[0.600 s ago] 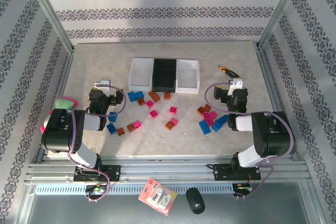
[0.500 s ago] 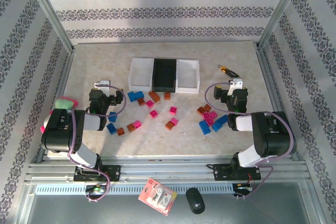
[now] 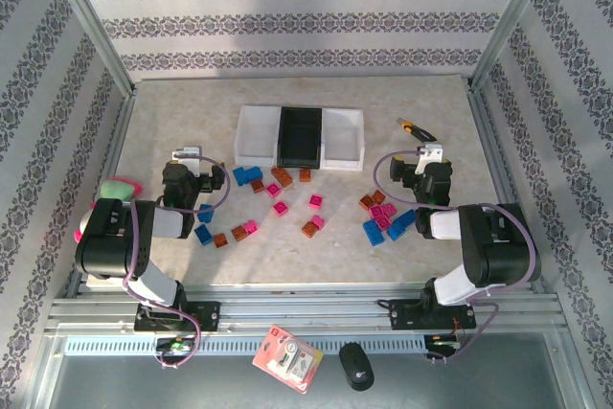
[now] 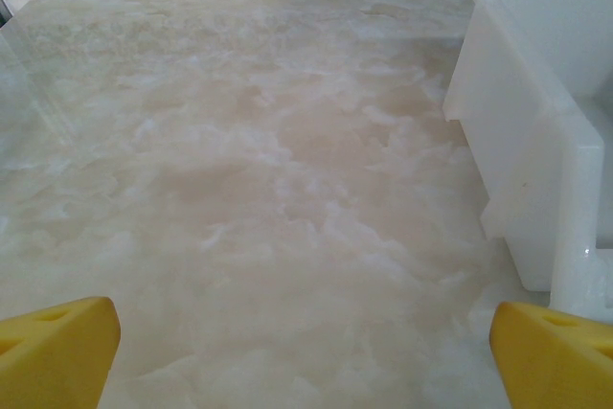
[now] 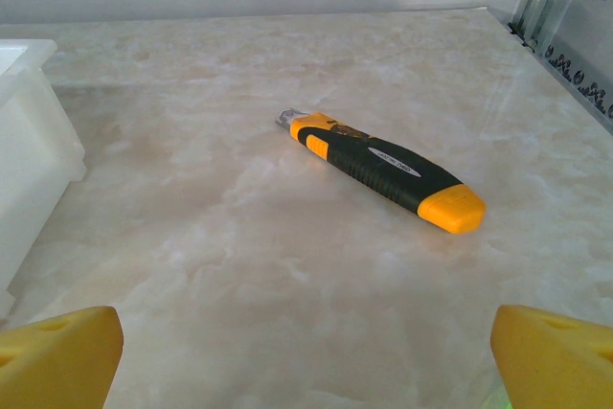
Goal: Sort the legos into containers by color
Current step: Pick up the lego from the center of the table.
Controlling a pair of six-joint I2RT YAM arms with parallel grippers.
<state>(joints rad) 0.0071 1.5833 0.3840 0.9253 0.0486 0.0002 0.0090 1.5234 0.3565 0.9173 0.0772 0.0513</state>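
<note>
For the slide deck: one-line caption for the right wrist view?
Open right gripper above the marble table, a yellow-and-black utility knife lying ahead, a white tray at the left edge.

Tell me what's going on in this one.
Two arms are set to sort the legos into the three trays, but nothing has been picked up yet. The blue, pink and orange bricks lie scattered on the table in front of the trays, which look empty. The left gripper and right gripper are both open, holding nothing, one either side of the scatter.
</note>
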